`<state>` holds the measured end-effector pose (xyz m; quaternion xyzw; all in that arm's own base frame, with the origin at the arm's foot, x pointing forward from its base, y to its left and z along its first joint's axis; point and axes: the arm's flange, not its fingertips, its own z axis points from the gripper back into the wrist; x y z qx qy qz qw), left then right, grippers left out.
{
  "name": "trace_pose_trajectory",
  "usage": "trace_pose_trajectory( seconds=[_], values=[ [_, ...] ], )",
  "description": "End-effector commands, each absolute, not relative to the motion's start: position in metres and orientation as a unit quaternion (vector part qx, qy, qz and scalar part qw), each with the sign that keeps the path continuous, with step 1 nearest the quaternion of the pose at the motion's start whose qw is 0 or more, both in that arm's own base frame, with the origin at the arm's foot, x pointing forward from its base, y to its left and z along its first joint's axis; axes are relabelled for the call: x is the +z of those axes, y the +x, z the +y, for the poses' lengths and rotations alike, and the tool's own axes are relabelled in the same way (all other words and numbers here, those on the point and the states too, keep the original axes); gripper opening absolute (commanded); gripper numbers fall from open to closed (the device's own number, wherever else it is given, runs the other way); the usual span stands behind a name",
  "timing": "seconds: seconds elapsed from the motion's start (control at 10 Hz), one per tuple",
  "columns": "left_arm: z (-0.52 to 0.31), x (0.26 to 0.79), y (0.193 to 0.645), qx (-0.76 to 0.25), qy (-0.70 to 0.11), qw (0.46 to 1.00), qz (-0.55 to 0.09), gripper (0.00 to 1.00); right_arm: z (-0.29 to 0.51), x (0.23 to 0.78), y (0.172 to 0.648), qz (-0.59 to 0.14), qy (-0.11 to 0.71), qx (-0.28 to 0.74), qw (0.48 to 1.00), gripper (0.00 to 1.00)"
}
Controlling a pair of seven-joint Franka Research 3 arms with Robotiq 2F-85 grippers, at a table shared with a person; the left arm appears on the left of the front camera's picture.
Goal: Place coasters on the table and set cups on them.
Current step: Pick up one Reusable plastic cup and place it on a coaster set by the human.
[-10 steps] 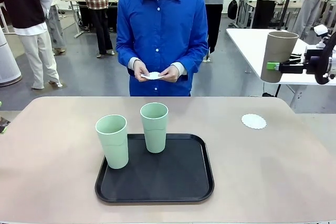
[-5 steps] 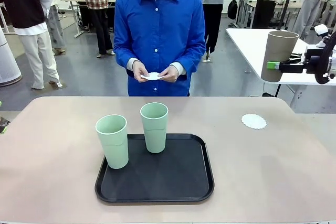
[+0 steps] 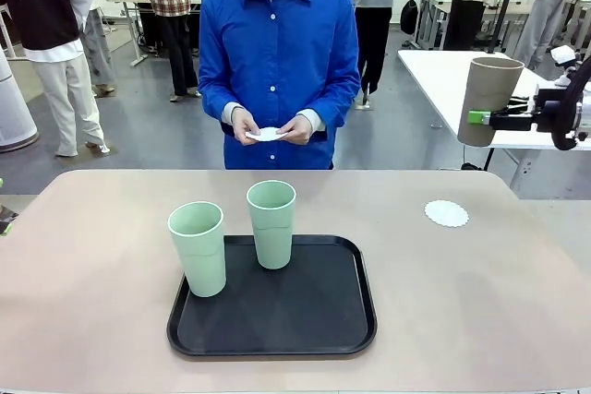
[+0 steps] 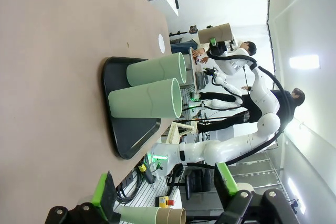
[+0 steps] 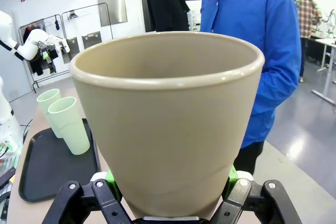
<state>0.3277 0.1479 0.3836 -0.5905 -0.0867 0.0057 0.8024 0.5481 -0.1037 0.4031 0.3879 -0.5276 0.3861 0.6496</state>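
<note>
My right gripper (image 3: 476,117) is shut on the brown-taupe cup (image 3: 488,99), holding it upright in the air beyond the table's far right corner. In the right wrist view the cup (image 5: 168,124) sits between the green pads (image 5: 110,177). One white lacy coaster (image 3: 447,213) lies on the beige table (image 3: 92,265) at the far right, below and left of the held cup. Two mint cups (image 3: 198,248) (image 3: 271,224) stand on the black tray (image 3: 277,316). The person holds another coaster (image 3: 268,134) in both hands. My left gripper (image 4: 164,187) is open, off the table's left side.
The tray sits at the middle front of the table; the left wrist view shows it (image 4: 131,135) with both mint cups (image 4: 149,98). The person stands at the far edge. A white table (image 3: 443,80) stands behind the held cup.
</note>
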Motion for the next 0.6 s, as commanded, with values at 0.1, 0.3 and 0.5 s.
trace_pose_trajectory(
  seconds=[0.1, 0.3, 0.5],
  values=[
    [0.149, 0.385, 0.327, 0.005, -0.595, 0.799, -0.092, 1.0, -0.106, 0.359, 0.561, -0.527, 0.414, 0.414, 0.616, 0.81],
    [0.149, 0.385, 0.327, 0.005, -0.595, 0.799, -0.092, 1.0, -0.108, 0.333, 0.57, -0.524, 0.414, 0.425, 0.611, 0.81],
    [0.149, 0.385, 0.327, 0.005, -0.595, 0.799, -0.092, 1.0, -0.108, 0.31, 0.575, -0.509, 0.42, 0.432, 0.614, 0.81]
  ],
)
